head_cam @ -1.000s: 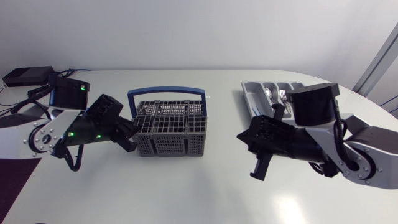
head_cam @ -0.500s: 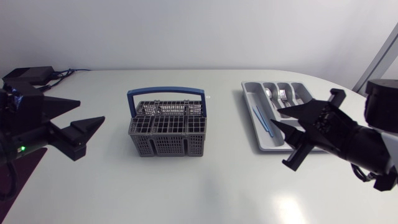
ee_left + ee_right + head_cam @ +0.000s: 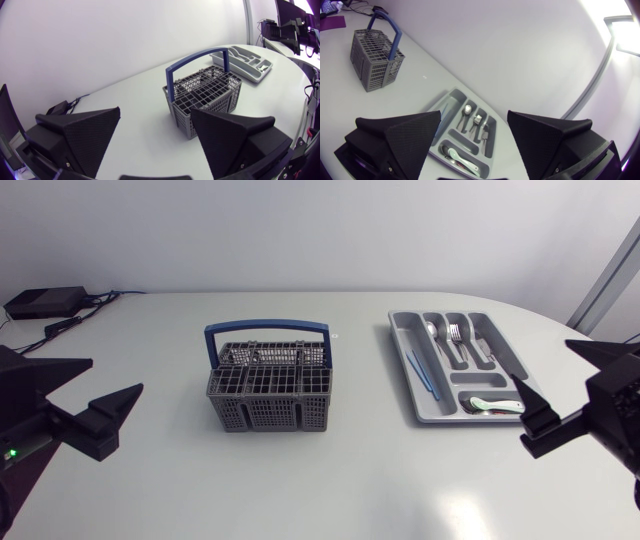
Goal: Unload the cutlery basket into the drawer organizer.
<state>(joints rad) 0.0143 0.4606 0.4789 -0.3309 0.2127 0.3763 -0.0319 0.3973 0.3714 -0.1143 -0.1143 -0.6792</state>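
- Plainly, the left gripper [image 3: 117, 375] is held spread and empty at the table's left side, and the right gripper [image 3: 545, 393] likewise at the right.
- The cutlery basket [image 3: 268, 392] is found mid-table, nearer the left gripper and ahead of it, with its handle run side to side.
- The drawer organizer [image 3: 400, 340], holding cutlery, is set nearer the right.
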